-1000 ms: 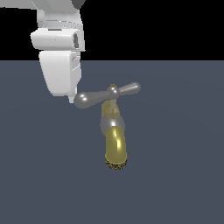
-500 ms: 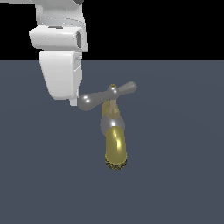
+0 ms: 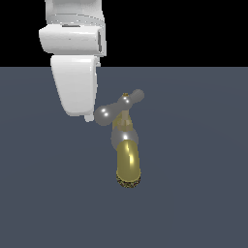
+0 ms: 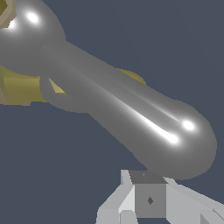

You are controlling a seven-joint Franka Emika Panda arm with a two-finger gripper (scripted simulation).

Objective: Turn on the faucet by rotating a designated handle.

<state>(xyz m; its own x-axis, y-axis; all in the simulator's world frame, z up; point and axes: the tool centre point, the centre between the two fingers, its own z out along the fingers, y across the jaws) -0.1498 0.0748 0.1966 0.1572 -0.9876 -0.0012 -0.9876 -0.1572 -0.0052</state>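
White end effector [image 3: 88, 117] presses its tip against the near-left bulb of the slim silver crossbar handle [image 3: 117, 107]; finger opening can't be told, nothing grasped. Brass-yellow faucet [image 3: 127, 155] stands mid grey surface [image 3: 193, 169]. Handle sits angled, likely partway turned; more rotation probably left.

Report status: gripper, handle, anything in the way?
Gripper beside handle's near bulbous end, jaw state unclear. Faucet upright, spout toward camera. Nothing blocking.

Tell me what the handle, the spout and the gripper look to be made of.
Handle: polished silver metal, judging by sharp white highlights on its rounded ends. Spout: glossy brass-yellow metal, with a soft sheen along its curve. Gripper: matte white, probably plastic or painted casing; no glints. These are simulator renders, so this is only how they look.
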